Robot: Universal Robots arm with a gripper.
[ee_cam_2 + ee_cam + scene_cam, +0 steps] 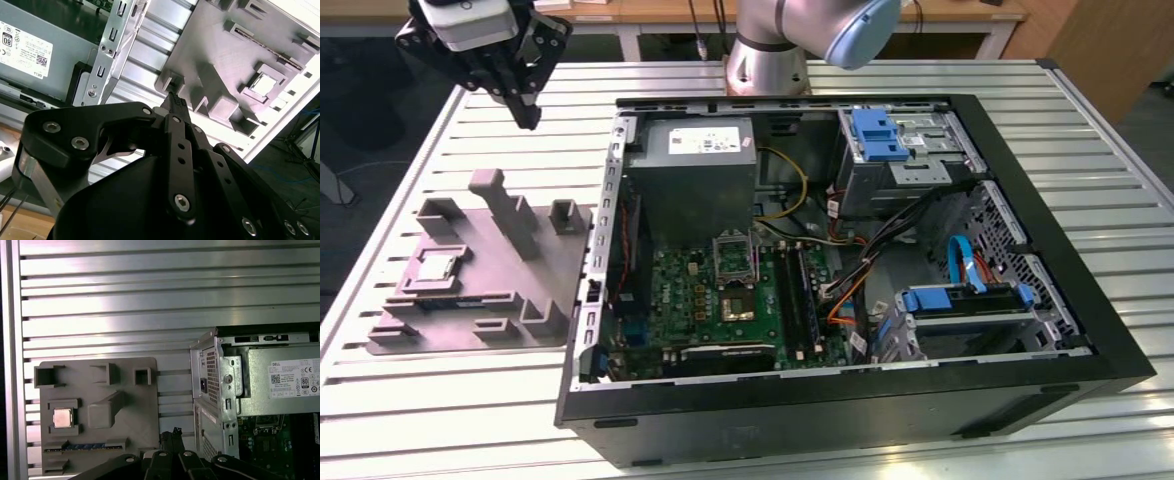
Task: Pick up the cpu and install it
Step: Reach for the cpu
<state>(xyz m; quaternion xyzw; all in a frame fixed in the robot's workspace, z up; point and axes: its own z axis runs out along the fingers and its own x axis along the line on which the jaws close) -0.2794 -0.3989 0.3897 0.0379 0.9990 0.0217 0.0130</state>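
Note:
The cpu (438, 265) is a small silvery square lying in a pocket of the grey fixture plate (494, 290), on the table at the exterior view's left. It also shows in both wrist views, cpu (62, 417) and cpu (263, 83). My gripper (528, 115) hangs high above the table, beyond the plate's far edge and well clear of the chip. Its black fingers (175, 107) are shut together on nothing. The socket (738, 302) sits in the green motherboard (700, 300) inside the open computer case (1107, 340).
A grey power supply box (700, 170) with a white label fills the case's far corner. Blue drive cages (881, 135) and loose cables (907, 250) occupy the case's right half. Raised posts (494, 195) stand on the fixture plate. The slatted aluminium table (427, 400) surrounds everything.

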